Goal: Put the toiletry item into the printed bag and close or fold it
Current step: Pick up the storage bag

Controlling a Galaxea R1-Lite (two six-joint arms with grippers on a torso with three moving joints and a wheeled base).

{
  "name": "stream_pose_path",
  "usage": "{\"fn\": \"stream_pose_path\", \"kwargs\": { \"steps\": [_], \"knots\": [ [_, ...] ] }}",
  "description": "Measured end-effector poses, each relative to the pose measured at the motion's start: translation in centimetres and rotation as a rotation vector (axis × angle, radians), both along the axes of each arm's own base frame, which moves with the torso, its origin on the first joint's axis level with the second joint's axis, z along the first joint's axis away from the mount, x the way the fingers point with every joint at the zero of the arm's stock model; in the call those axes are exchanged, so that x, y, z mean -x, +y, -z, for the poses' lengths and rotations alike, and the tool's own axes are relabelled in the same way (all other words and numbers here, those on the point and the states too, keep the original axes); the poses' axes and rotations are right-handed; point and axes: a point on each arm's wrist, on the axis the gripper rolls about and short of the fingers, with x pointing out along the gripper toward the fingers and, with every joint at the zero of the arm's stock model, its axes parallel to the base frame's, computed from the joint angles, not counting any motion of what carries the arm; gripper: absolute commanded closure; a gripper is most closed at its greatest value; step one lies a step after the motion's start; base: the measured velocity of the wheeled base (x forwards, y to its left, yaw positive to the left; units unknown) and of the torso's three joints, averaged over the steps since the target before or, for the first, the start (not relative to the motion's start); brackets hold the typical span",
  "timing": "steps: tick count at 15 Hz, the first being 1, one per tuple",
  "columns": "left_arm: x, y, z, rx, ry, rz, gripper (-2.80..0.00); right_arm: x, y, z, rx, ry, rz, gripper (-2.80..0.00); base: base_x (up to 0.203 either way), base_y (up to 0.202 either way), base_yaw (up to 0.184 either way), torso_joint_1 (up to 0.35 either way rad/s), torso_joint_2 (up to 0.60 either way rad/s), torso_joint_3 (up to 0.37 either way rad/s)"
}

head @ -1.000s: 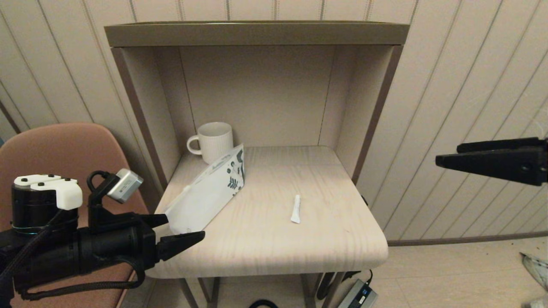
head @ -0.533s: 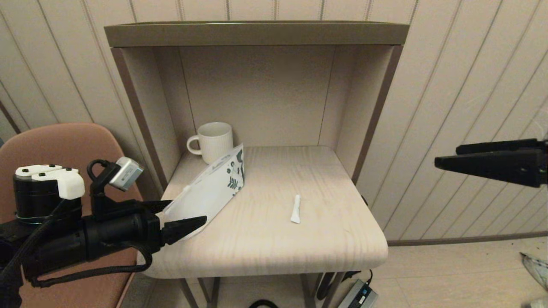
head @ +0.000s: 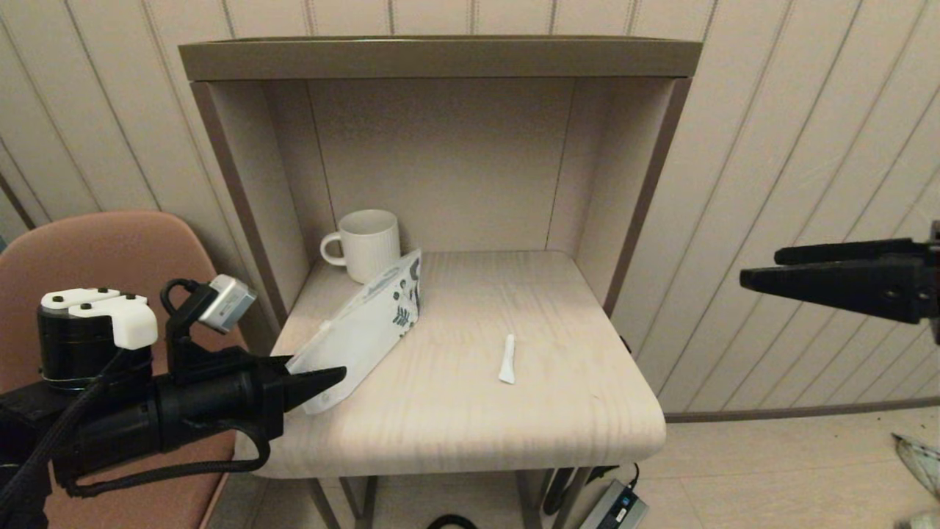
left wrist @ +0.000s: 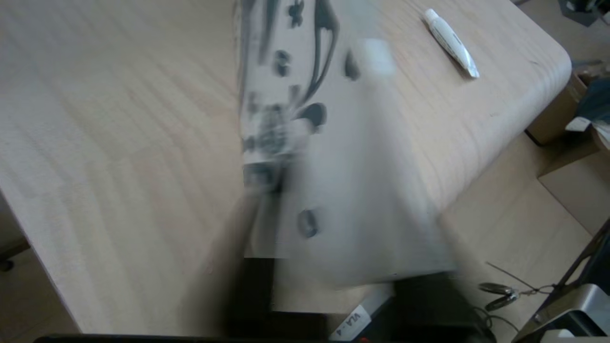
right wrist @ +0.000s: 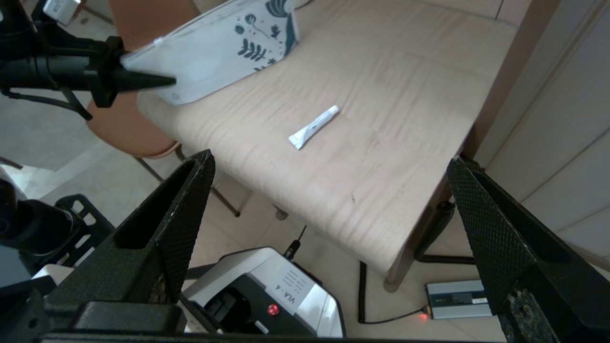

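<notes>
Currently the bag [head: 365,328], at the table's [head: 470,411] left edge, is pinched at its near corner by the left gripper [head: 308,378]. A firm pinch is advised while its mouth is opened. The tube [head: 507,358] lies mid-table; the right gripper [right wrist: 329,228] hangs wide beyond the right edge.

We see the bag [left wrist: 333,157] badly smeared in the left wrist view, print unreadable. Its near corner hides behind the left gripper [head: 312,378]. Right gripper [head: 764,275] runs off frame.
</notes>
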Motion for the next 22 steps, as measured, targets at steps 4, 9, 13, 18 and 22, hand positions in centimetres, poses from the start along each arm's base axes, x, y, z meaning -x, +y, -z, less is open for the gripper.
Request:
{"fn": "stream_pose_path", "kwargs": {
  "steps": [4,9,13,18,22],
  "knots": [
    [0.1,0.0,0.0,0.0,-0.002,0.005,0.0,-0.1,0.0,0.2,0.002,0.007,-0.003,-2.8,0.0,0.0,0.0,0.0,0.0,0.0],
    [0.3,0.0,0.0,0.002,-0.008,0.01,0.0,0.0,0.0,0.2,0.001,0.008,-0.004,-2.8,0.0,0.0,0.0,0.0,0.0,0.0],
    [0.5,0.0,0.2,0.0,-0.004,0.012,0.0,-0.1,0.0,0.5,0.004,0.016,-0.005,-2.8,0.0,0.0,0.0,0.0,0.0,0.0],
    [0.7,0.1,0.1,0.002,-0.008,0.012,0.0,-0.1,0.1,0.6,0.002,0.015,-0.004,-2.8,0.0,0.0,0.0,0.0,0.0,0.0],
    [1.1,0.2,-0.4,-0.005,-0.043,0.034,0.0,-0.2,0.1,0.7,0.0,0.018,-0.004,-2.8,0.0,0.0,0.0,0.0,0.0,0.0]
  ]
}}
